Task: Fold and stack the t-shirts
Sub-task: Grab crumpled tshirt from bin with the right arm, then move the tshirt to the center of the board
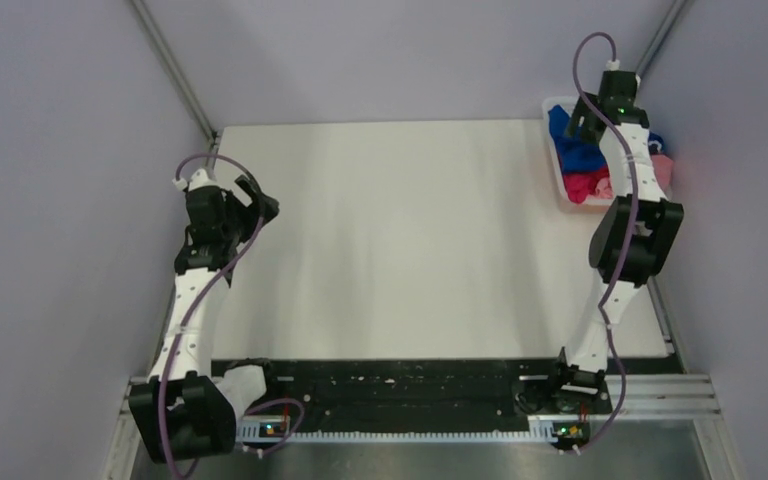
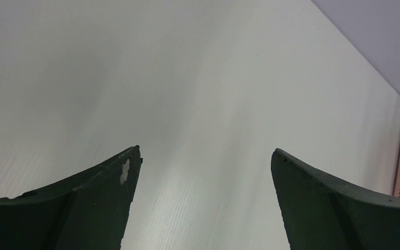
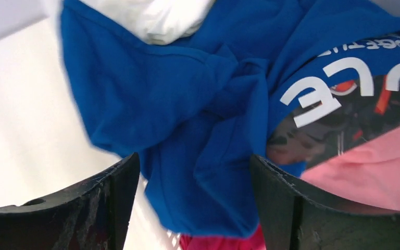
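The blue t-shirt [image 3: 187, 104] is soft, matt, creased cloth, its white lettering [image 3: 312, 99] a smoother flat print. The worktop [image 2: 187, 78] is white and finely ribbed with a dull sheen; the right end effector [image 3: 192, 159] is scuffed matt black plastic.

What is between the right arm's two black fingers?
A crumpled royal blue cotton t-shirt with white lettering lies there, shown in the right wrist view.

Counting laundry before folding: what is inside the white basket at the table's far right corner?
The basket holds crumpled tees: blue tee with white lettering on top, white tee, pink tee and magenta tee around it. Whatever lies beneath is covered.
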Motion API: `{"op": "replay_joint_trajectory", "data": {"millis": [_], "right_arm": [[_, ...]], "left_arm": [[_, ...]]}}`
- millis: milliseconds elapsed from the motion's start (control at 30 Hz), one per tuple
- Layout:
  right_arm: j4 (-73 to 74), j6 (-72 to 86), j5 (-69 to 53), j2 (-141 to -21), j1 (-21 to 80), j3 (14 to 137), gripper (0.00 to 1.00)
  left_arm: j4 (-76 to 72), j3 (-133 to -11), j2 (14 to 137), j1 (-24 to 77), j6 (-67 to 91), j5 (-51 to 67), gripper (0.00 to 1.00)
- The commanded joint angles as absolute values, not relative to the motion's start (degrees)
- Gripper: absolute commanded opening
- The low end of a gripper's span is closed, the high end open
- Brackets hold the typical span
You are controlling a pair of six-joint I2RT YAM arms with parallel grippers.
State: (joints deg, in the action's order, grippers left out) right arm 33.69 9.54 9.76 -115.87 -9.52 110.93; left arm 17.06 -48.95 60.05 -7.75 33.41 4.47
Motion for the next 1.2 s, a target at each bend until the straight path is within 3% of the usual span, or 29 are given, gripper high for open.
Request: {"op": "replay_joint_trajectory", "data": {"millis": [0, 100, 267, 333, 600, 933, 1167], "right_arm": [[43.13, 9.15, 17.60, -123.16, -9.49, 120.97, 0.75], [42.48, 8.97, 20.34, -124.14, -9.45, 118.87, 0.70], [40.78, 7.56, 19.33, -124.39, -9.49, 121.76, 0.15], [39.09, 7.42, 18.52, -123.11, -9.45, 124.44, 0.01], [24.74, 10.33, 0.71, -109.00, -7.46, 129.40, 0.00], [4.31, 26.28, -30.92, -98.28, 8.40, 131.66, 0.00], [2.42, 29.14, -39.09, -96.77, 20.65, 133.39, 0.00]], "left_arm": [[14.20, -50.89, 60.86, -7.47, 32.44, 3.71, 0.99], [14.62, -50.93, 60.96, -7.45, 32.26, 2.73, 0.99], [15.55, -51.18, 60.06, -7.47, 32.34, 2.05, 0.99], [16.08, -51.15, 59.14, -7.47, 32.38, 1.96, 0.99], [16.49, -49.89, 53.28, -7.47, 33.05, 3.40, 0.99], [17.31, -49.57, 47.96, -7.47, 34.51, 6.89, 0.99], [20.00, -49.76, 46.75, -7.47, 35.89, 8.00, 0.99]]}}
